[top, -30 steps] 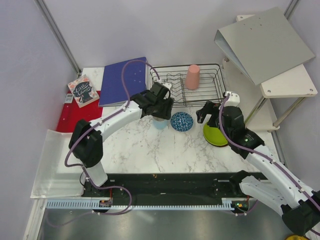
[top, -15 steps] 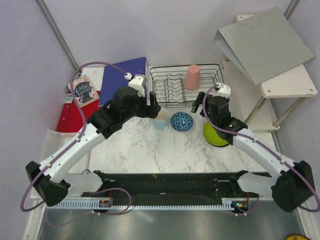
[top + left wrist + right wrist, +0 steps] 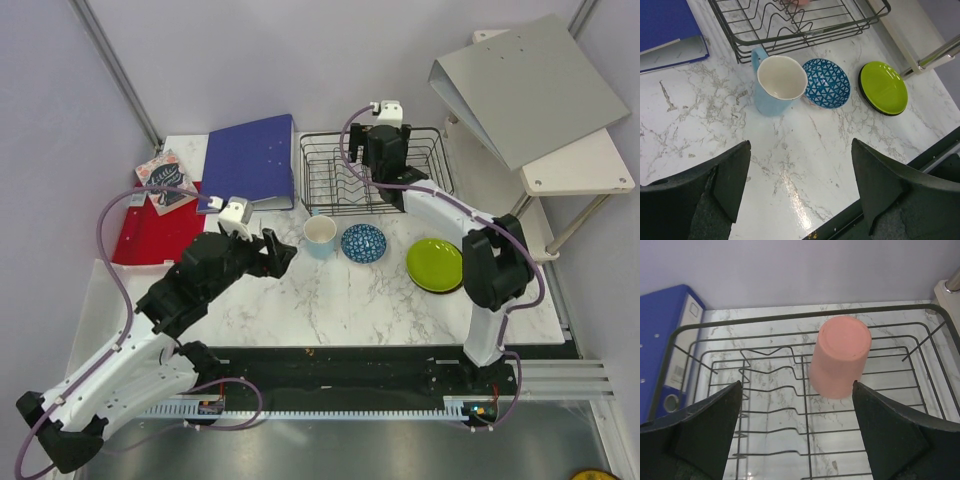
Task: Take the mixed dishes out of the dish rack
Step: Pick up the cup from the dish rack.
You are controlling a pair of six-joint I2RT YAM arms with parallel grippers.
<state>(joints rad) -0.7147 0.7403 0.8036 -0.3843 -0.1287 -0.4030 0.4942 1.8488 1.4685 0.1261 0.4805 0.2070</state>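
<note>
Pink cup point(image 3: 840, 357) is seen upside down in the dish rack point(image 3: 765, 370) at the far side of the tabletop point(image 3: 805, 150). Right fingers point(image 3: 705, 435) are spread wide above it, touching nothing. Left fingers point(image 3: 725, 180) are held wide apart, empty, above the tabletop, nearer than the light blue cup point(image 3: 777, 85).

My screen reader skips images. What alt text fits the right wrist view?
A pink cup stands upside down in a black wire dish rack, just ahead of the open right gripper. A blue binder lies left of the rack.
</note>
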